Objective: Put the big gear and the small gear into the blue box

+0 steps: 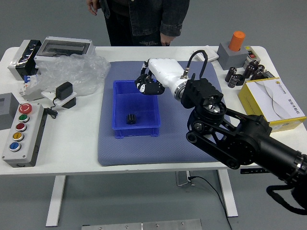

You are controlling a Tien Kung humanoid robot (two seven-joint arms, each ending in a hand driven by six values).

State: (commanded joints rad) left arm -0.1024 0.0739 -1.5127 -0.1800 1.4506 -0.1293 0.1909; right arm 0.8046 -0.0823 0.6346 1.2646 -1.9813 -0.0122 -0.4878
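I've got the right hand [147, 86] raised over the far right part of the blue box [136, 103], I judge so its load clears the wall before lowering; its fingers look closed around a dark piece I take for the big gear [153, 89]. The small gear [131, 119] lies inside the blue box, near its front wall, where the job wants it. Beyond the blue box a person [144, 21] stands, hands lowered. I count one box, two gears, one robot hand, one person.
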